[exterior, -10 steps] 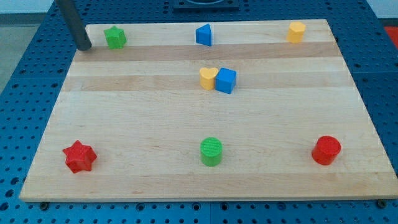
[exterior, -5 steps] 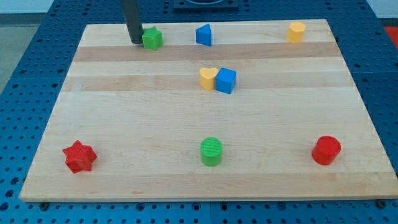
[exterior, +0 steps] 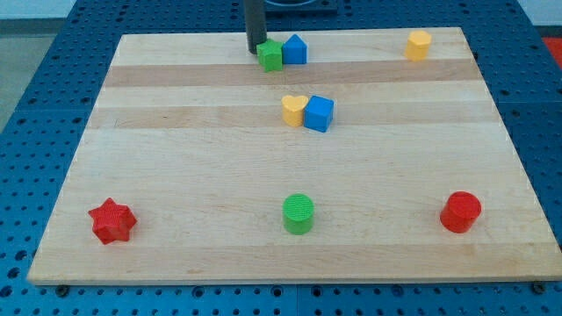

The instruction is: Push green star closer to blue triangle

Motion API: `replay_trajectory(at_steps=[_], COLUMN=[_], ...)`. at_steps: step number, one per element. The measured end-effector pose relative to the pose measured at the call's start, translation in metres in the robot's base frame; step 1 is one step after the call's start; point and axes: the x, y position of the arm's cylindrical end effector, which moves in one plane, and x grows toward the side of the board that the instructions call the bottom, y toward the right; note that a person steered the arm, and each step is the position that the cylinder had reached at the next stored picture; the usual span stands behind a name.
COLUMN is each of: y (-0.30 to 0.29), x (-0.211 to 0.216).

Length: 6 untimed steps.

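The green star (exterior: 270, 55) lay near the view's top edge of the wooden desk (exterior: 176, 158), pressed up against the left side of the blue triangle (exterior: 295, 49), the two blocks touching. The dark rod came down from the view's top, and its tip (exterior: 255, 50) stood just at the star's upper left, touching it or very nearly so. The end effector was only this plain rod: it had no jaws, so it was neither wide nor narrow and held nothing.

Below the pair, a little toward the view's right, a yellow heart-shaped block (exterior: 294, 110) sat against the left face of a blue cube (exterior: 320, 113), the two in contact. A second yellow block (exterior: 419, 44), its shape hard to make out, lay well apart in the view's top right corner.

Along the view's bottom three more blocks were spread well apart: a red star (exterior: 111, 219) at the left, a green cylinder (exterior: 299, 213) near the middle, and a red cylinder (exterior: 460, 211) at the right. The desk rested on a blue perforated surface (exterior: 35, 132) that showed around its edges.
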Motion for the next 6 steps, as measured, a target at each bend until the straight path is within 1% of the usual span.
replay_trajectory(at_steps=[1, 2, 3, 4, 5, 6], y=[0.021, 0.03, 0.026, 0.01, -0.02, -0.034], x=[0.0, 0.003, 0.015, 0.031, 0.039, 0.049])
